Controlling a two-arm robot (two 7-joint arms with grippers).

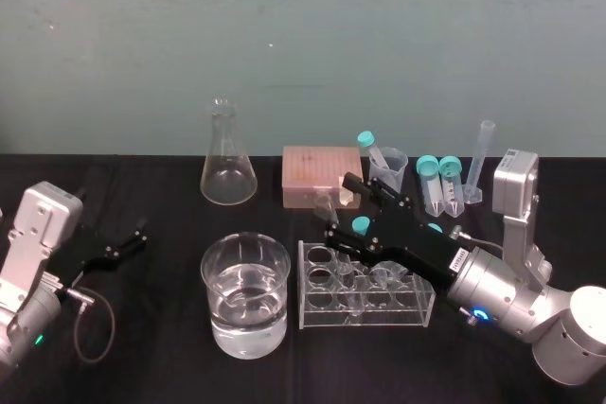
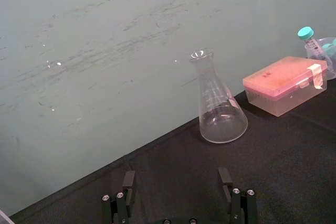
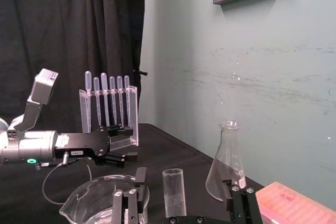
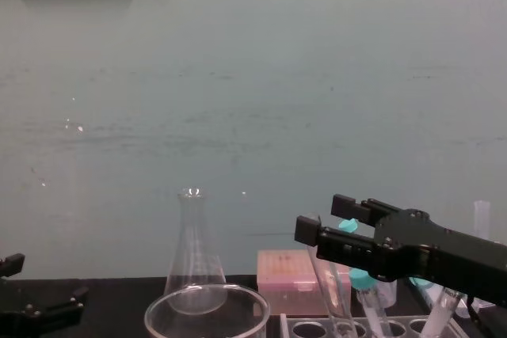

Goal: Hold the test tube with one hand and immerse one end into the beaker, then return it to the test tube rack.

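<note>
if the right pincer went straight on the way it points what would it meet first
Most likely the test tube: it stands straight ahead of the right pincer, in the gap between its open fingers, though depth is unclear.

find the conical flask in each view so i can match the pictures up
Head: conical flask at the back, left of the pink box.
Left wrist: flask standing beside the pink box.
Right wrist: flask beyond the right gripper, near the pink box.
Chest: flask behind the beaker, left of the pink box.
Shared landmark: the pink box.
</note>
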